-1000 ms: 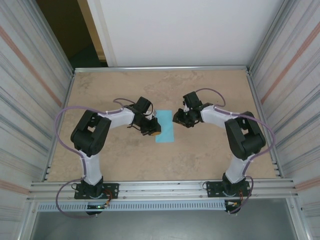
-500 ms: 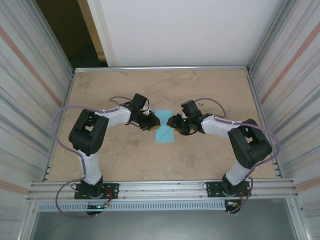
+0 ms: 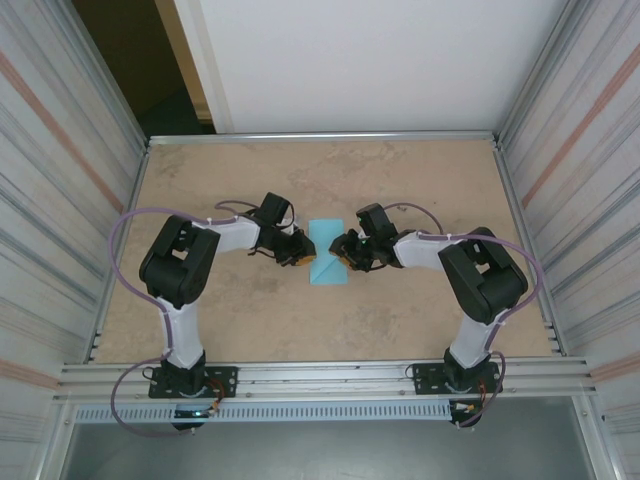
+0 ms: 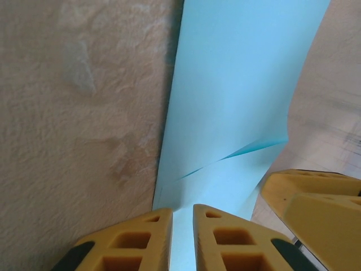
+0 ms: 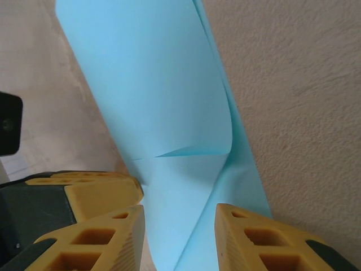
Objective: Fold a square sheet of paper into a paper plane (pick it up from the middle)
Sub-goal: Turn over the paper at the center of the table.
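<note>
Both arms are bent in toward the middle of the tan table (image 3: 420, 180), and the square sheet of paper (image 3: 327, 236) lies right between them, a light-blue strip running away from the bases. The left gripper (image 3: 302, 252) is low at the sheet's left edge and the right gripper (image 3: 343, 250) is low at its right edge, the two heads facing each other across the blue.

On the left wrist camera, the left gripper (image 4: 182, 212) has its yellow fingers (image 4: 121, 243) drawn nearly together, leaving a narrow slot with blue showing inside it. Whether they actually clamp the paper, I cannot tell. The sheet (image 4: 237, 84) runs up and away with a slanted crease across it, and a yellow finger (image 4: 316, 197) of the other gripper sits just beside its right edge.

On the right wrist camera, the right gripper (image 5: 180, 212) has its fingers spread, straddling the near end of the sheet (image 5: 152, 84). An upper layer curls up off the lower one, and the fold edge casts a soft shadow.
</note>
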You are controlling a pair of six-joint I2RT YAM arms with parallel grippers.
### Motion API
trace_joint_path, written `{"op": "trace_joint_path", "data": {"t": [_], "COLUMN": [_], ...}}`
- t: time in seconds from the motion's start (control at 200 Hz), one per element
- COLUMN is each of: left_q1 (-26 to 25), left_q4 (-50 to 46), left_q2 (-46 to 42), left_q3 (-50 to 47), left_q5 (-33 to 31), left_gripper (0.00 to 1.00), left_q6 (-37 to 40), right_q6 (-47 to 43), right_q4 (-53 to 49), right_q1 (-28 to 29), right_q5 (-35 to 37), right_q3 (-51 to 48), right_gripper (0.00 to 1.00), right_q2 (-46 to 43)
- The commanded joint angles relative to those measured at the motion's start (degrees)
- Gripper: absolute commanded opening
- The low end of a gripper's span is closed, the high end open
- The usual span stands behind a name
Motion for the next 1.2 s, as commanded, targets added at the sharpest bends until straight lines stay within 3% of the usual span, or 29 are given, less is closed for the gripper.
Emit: {"op": "trace_joint_path", "data": {"t": [0.0, 0.942, 1.193], "left_q1": [0.39, 0.79, 1.96], "left_q4": [-0.83, -1.30, -0.30], "left_q2": [0.73, -0.69, -3.05], "left_q3": [-2.09, -1.44, 0.84], "left_q5": [-1.56, -0.97, 1.47], "left_gripper": [0.19, 0.19, 0.23], "left_q6": [-1.12, -0.99, -1.01], "right_q6": [2.96, 2.17, -1.68], "right_q4": [-0.09, 8.49, 10.74], "right_q1": [0.41, 1.76, 1.98], "right_q5": [-0.10, -2.38, -1.67], "right_q3": [0.40, -2.03, -2.05], "right_gripper": [0.37, 0.19, 0.06], "right_q2": [1.11, 2.51, 2.36]}}
